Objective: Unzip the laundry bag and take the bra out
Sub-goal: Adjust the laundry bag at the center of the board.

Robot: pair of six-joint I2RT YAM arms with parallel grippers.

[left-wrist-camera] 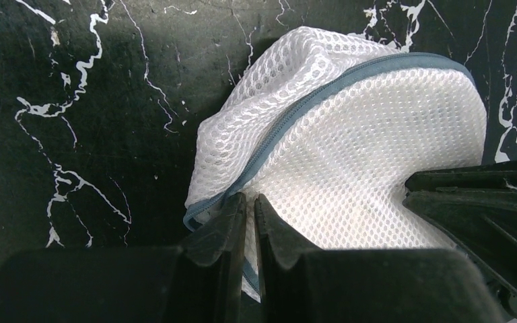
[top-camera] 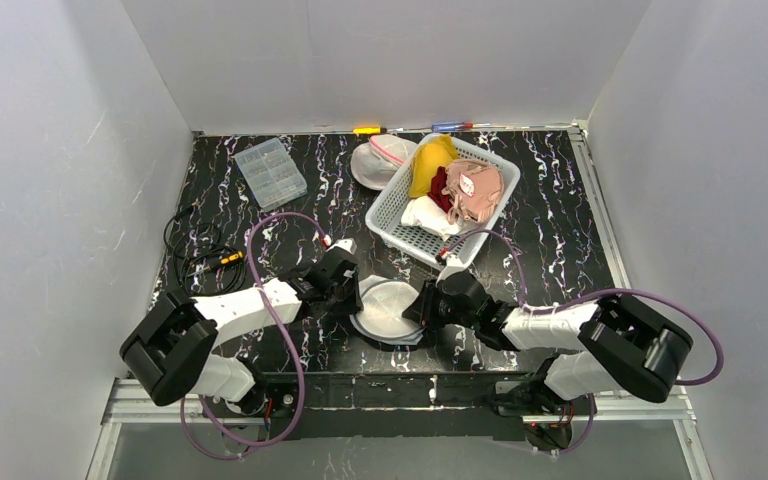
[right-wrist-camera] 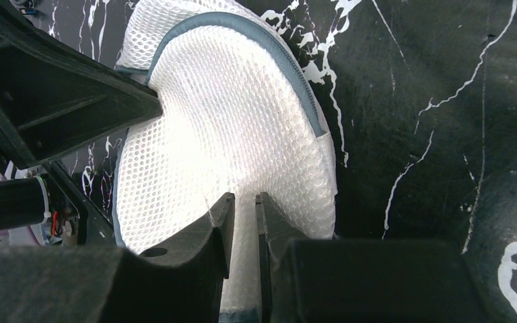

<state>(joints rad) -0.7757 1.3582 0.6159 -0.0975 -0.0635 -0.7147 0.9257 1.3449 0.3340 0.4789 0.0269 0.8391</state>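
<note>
Laundry bag (top-camera: 388,308): it's sitting on the black marbled worktop (top-camera: 560,240) near the front edge, right between the two arms. It's a round white mesh thing with a grey-blue zipper (left-wrist-camera: 296,114) running round the rim.
Left gripper (left-wrist-camera: 250,202): jaws are pressing nearly together and pinching the laundry bag right at its zipper edge. The grey-blue trim is running straight into the gap between them.
Right gripper (right-wrist-camera: 242,202): it's sitting on the opposite side of the bag. Jaws are squeezing a fold of the white mesh, with only a thin slot showing between them.
Bag shape: the mesh is bunching up between the two grips rather than lying flat.
Zipper state: the stretch showing in the wrist views is looking closed to me, can't tell about the rest.
Bra: I'm not making out anything through the mesh, so not calling it.
Basket (top-camera: 385,215): white slotted one, sitting further back and right of the bag, well apart from it. It's holding a yellow cloth (top-camera: 430,165), a dark red piece (top-camera: 442,187), a pinkish-beige garment (top-camera: 475,190) and a white piece (top-camera: 426,213).
Behind basket: a second mesh item (top-camera: 380,160), white with pink trim, is lying just beside the far-left corner.
Far left: a clear compartment box (top-camera: 270,172) and a tangle of black cables (top-camera: 195,245) are lying on the worktop.
</note>
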